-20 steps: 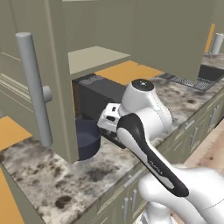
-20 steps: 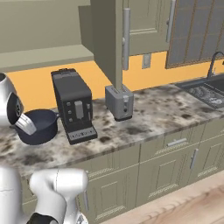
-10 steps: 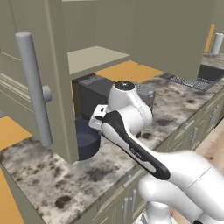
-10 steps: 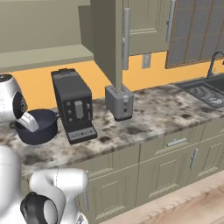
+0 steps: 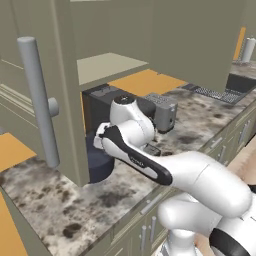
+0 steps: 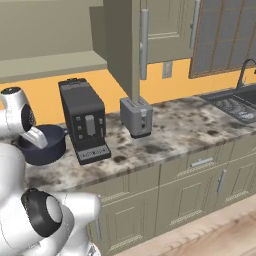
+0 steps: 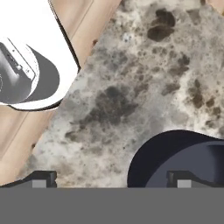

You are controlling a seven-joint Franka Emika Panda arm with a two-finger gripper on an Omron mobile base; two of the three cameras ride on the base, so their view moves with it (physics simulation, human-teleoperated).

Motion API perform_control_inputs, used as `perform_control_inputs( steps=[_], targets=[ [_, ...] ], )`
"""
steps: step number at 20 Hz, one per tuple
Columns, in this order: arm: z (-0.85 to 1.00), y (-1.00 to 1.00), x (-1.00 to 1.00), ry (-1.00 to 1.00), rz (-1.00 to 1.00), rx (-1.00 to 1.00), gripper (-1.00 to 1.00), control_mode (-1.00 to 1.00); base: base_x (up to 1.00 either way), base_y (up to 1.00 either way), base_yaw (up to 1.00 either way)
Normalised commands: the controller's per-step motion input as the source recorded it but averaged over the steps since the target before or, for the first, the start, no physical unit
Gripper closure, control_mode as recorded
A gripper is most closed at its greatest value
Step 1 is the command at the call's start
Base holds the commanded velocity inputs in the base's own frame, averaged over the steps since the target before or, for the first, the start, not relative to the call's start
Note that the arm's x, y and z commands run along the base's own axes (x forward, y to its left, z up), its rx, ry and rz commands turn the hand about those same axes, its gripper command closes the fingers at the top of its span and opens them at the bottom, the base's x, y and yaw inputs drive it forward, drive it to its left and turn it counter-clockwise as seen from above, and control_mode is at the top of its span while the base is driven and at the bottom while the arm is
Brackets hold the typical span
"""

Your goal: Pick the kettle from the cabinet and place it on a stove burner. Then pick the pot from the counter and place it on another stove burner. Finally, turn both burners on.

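The gripper (image 7: 109, 177) hangs over the counter (image 7: 144, 74) with its fingertips (image 7: 43, 178) spread wide and nothing between them; one tip stands over the pot's (image 7: 175, 157) rim, the other over bare stone beside it. The pot (image 6: 42, 145) sits on the counter (image 6: 170, 132) just left of the coffee machine (image 6: 82, 120), below the cabinet (image 5: 65, 90), and the toaster (image 6: 136, 116) stands farther right.

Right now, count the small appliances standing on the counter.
2: a black coffee machine beside the pot, and a grey toaster to its right. Others may be hidden behind the open cabinet door.
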Motion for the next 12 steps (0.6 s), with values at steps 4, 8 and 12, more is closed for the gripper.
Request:
perform_control_inputs(
  steps=[4, 8, 12],
  targets=[
    [-0.33, 0.10, 0.44, 0.04, 0.00, -0.02, -1.00, -1.00, 0.00, 0.00, 0.00],
    [-0.38, 0.06, 0.37, 0.01, 0.00, -0.01, -1.00, -1.00, 0.00, 0.00, 0.00],
    [-0.35, 0.03, 0.36, 0.00, 0.00, -0.01, -1.00, -1.00, 0.00, 0.00, 0.00]
  ],
)
